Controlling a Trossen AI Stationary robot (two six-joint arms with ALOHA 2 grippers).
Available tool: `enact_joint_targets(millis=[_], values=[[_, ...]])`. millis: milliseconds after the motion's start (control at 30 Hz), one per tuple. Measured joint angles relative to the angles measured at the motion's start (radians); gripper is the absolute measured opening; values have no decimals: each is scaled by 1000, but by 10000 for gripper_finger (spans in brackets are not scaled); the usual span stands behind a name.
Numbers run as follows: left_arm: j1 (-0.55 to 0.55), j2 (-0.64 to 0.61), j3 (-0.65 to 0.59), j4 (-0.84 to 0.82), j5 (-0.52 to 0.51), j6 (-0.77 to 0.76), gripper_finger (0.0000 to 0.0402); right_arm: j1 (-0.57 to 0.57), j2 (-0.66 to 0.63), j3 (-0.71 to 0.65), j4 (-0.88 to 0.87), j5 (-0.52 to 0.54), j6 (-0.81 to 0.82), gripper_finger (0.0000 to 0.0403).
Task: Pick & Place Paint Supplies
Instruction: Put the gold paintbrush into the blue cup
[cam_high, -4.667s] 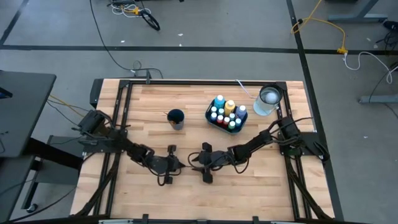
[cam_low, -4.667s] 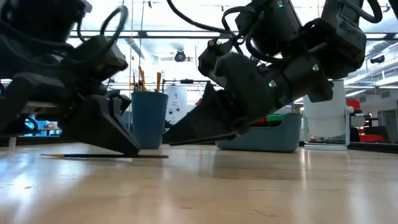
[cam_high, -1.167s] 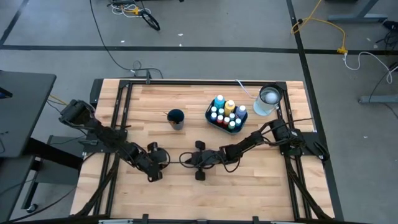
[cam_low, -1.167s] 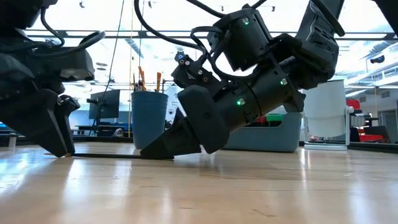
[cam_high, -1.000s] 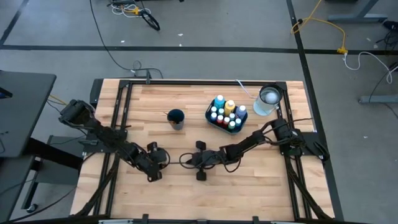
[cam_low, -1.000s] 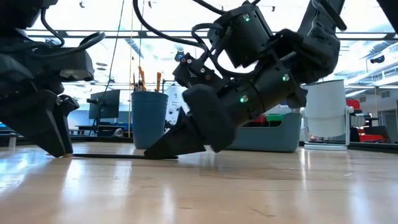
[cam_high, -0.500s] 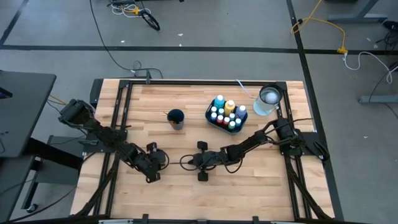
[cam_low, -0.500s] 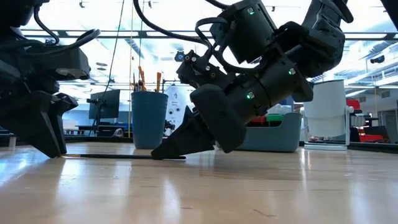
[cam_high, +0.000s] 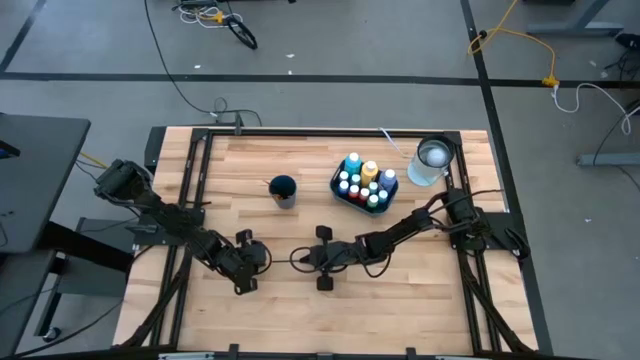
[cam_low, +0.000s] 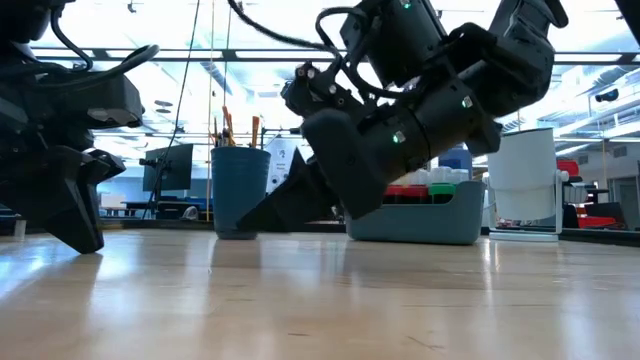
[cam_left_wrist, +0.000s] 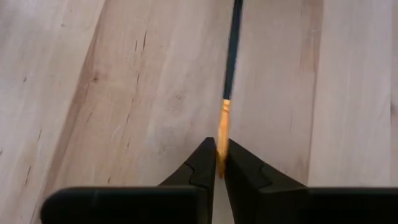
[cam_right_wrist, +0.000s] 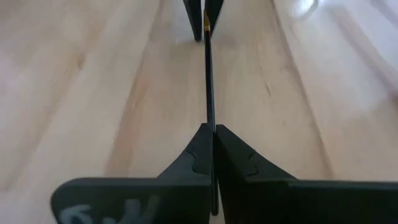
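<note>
paintbrush (cam_right_wrist: 208, 74) now off the table, pinched at one end by the right jaws, left jaws closing around the other

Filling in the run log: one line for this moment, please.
left gripper: closing around paintbrush bristle end | right gripper: shut on handle | brush held by right gripper only, above table front-centre

Black-handled paintbrush (cam_left_wrist: 232, 50) with an orange tip, pale wood table (cam_high: 300, 310), blue cup (cam_high: 283, 189)

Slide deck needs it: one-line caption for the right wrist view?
Right pincer shut on a thin dark paintbrush above the wooden table, the left pincer closing around its far end.
</note>
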Motion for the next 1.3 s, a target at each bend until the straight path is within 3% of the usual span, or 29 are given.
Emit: enact_joint_targets(millis=[600,1133,1300], values=[[0,0,-3,52,-8,52,4,0,-11,1,-27,-4,-56,18],[0,-2,-3,69,-32,87,2,4,-181,3,-56,-56,-69,151],[0,-2,-3,69,-35,90,1,6,-154,3,-84,-57,-53,180]])
